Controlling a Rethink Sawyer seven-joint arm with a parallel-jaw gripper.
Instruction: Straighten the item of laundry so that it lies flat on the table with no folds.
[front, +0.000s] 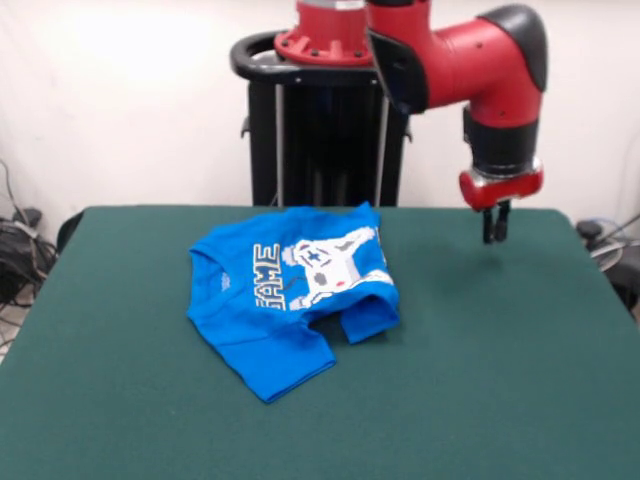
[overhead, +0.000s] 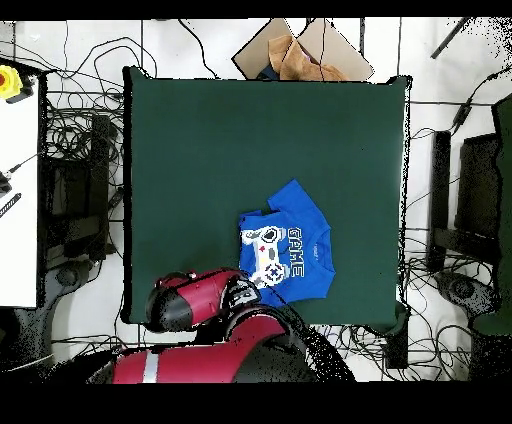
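Front: gripper (front: 495, 236) hovering clear of shirt (front: 290, 295), jaws looking clenched, holding nothing; shirt lying folded on table (front: 500, 380), hem doubled under, so needing spreading. Overhead: arm hiding gripper, overlapping shirt (overhead: 290, 252) edge

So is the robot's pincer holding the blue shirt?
No, the pincer hangs in the air off to one side of the shirt, with bare table between them.
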